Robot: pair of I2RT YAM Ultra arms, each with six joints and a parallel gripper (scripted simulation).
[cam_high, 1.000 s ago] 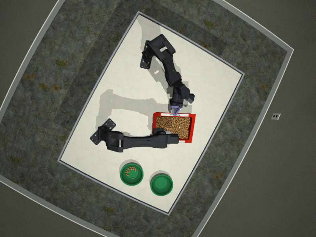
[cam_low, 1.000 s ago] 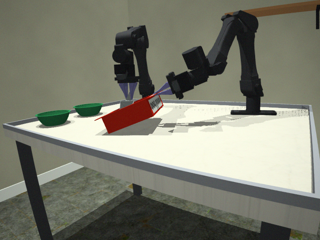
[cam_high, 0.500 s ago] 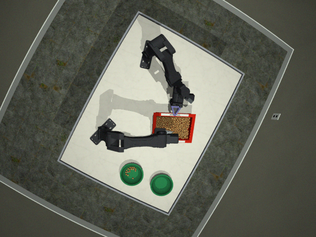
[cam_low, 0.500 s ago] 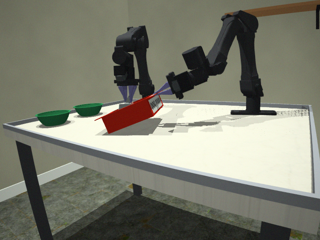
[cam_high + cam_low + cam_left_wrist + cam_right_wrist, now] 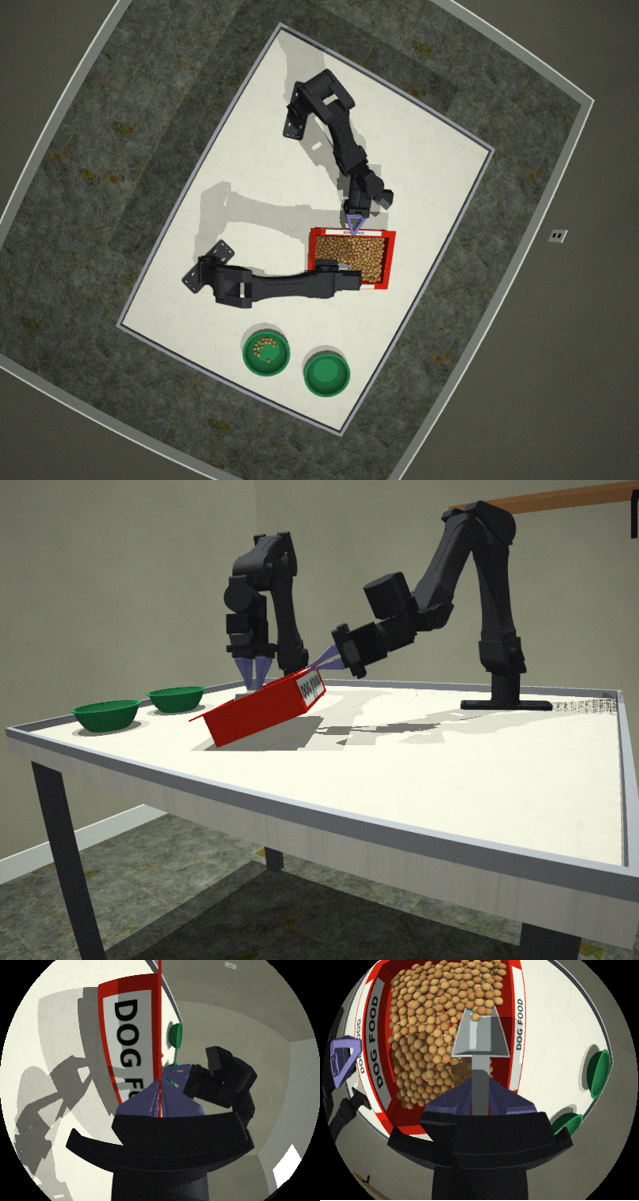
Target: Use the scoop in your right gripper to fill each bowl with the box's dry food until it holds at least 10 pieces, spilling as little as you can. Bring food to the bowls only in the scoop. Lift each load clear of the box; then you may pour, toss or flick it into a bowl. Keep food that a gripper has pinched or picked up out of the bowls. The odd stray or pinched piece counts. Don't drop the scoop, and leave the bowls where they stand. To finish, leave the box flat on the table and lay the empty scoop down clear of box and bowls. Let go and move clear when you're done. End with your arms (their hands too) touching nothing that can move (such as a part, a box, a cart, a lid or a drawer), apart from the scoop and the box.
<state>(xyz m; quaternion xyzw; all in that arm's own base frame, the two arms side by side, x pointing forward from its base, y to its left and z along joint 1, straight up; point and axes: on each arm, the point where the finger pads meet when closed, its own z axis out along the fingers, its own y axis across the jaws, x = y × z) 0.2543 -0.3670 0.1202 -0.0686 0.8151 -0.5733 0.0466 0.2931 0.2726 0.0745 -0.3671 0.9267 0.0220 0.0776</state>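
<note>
In the tilted box (image 5: 390, 258) (image 5: 252, 714) (image 5: 108, 991) (image 5: 408, 1130) — scoop (image 5: 345, 267) (image 5: 243, 695) (image 5: 483, 1036), right hand (image 5: 253, 688) (image 5: 165, 1073) (image 5: 480, 1080) gripping it; left hand (image 5: 353, 233) (image 5: 309, 668) (image 5: 159, 1080) (image 5: 359, 1048) pinches rim (image 5: 374, 233) (image 5: 159, 1039).

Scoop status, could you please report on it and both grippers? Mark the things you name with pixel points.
Right gripper (image 5: 252, 685) (image 5: 479, 1090): shut on scoop (image 5: 479, 1035), scoop tip at food in tilted box (image 5: 390, 258) (image 5: 258, 712) (image 5: 388, 1115). Left gripper (image 5: 353, 232) (image 5: 309, 668) (image 5: 160, 1080): pinching box's raised wall. Nothing seen blocking scoop.

matte black arms, purple tapered end effector fingers (image 5: 355, 216) (image 5: 325, 659)
</note>
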